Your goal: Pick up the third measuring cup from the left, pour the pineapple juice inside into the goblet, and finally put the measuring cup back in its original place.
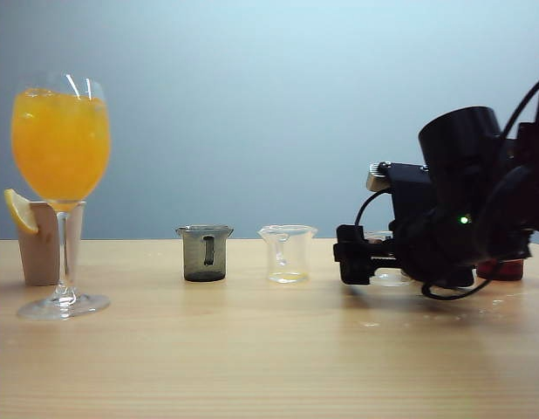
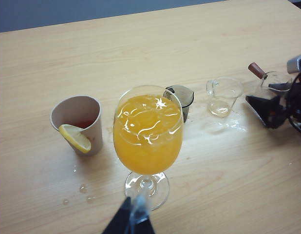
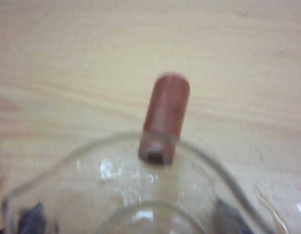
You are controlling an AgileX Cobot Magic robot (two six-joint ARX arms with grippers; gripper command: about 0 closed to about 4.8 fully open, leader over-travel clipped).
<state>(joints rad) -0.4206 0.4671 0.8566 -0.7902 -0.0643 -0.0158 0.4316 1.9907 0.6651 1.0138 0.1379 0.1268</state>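
Now the right gripper [image 1: 355, 255] sits low at the table's [image 1: 252, 367] right end, jaws spread on either side of the third cup [image 3: 141, 195], which stands on the wood with its brown handle [image 3: 165, 117] sticking out. Far left stands the goblet [image 1: 60, 144], full of orange drink. The left gripper [image 2: 131, 222] is pressed together.
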